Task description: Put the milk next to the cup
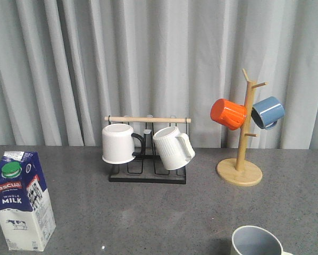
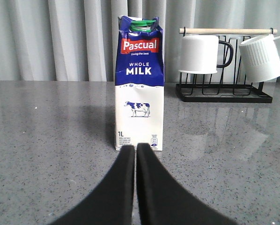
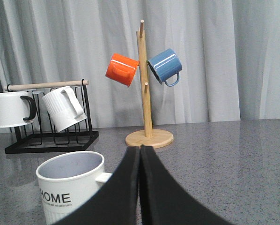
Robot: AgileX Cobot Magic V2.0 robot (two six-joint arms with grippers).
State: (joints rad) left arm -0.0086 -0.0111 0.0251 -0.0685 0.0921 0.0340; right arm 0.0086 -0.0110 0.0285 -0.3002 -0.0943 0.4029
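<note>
Blue-and-white, the Pascual whole-milk carton (image 1: 22,202) stands upright at about eight o'clock on the grey table (image 1: 148,212), well apart from the HOME mug (image 1: 256,241) at five o'clock. The left gripper (image 2: 136,149) faces it, fingers pressed together, holding nothing; the right gripper (image 3: 140,150) likewise. My judgement: part the left fingers wide, grasp mid-body, keep it vertical. Only the right wrist view shows the mug's lettering.
</note>
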